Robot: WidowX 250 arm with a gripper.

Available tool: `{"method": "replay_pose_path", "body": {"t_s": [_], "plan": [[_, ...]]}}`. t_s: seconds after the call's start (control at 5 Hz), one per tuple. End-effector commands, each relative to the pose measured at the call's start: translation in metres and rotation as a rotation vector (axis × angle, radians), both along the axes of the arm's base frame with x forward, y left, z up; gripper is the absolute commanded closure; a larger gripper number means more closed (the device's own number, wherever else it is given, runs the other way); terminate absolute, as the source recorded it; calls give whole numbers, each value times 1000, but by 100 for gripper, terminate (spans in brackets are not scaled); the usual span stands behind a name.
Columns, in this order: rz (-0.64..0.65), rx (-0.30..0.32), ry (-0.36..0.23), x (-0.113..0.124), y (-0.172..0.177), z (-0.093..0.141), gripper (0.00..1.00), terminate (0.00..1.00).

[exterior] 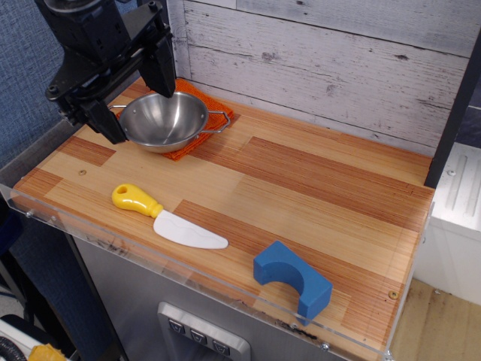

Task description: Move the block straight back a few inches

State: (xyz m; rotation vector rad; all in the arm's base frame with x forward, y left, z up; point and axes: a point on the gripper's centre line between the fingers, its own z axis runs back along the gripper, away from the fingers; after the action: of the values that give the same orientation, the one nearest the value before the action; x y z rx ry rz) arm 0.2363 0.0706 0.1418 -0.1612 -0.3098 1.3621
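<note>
A striped wooden counter (316,188) stood against a whitewashed plank wall (338,60). At its back left a steel bowl (164,120) with wire handles sat on an orange cloth (207,105). Near the front edge lay a toy knife (169,218), yellow handle to the left, white blade pointing right. A clear plastic guard (135,252) lined the counter's front edge.

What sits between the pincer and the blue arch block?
Only the yellow-handled white toy knife lies between the black pincer and blue arch-cut block; otherwise bare wood.
</note>
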Motion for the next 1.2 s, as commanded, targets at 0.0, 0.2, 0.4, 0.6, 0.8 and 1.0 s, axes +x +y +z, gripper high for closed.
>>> {"method": "replay_pose_path", "body": {"t_s": [0.0, 0.2, 0.4, 0.6, 0.8, 1.0], "plan": [[0, 0, 0, 0, 0, 0, 0, 0], [37, 15, -3, -2, -25, -3, 0, 0], [140, -19, -6, -1, -47, -4, 0, 0], [188, -27, -23, 4, -69, -3, 0, 0], [195, -56, -42, 5, -92, -18, 0, 0], [127, -59, 0, 7, -110, -40, 0, 0]]}}
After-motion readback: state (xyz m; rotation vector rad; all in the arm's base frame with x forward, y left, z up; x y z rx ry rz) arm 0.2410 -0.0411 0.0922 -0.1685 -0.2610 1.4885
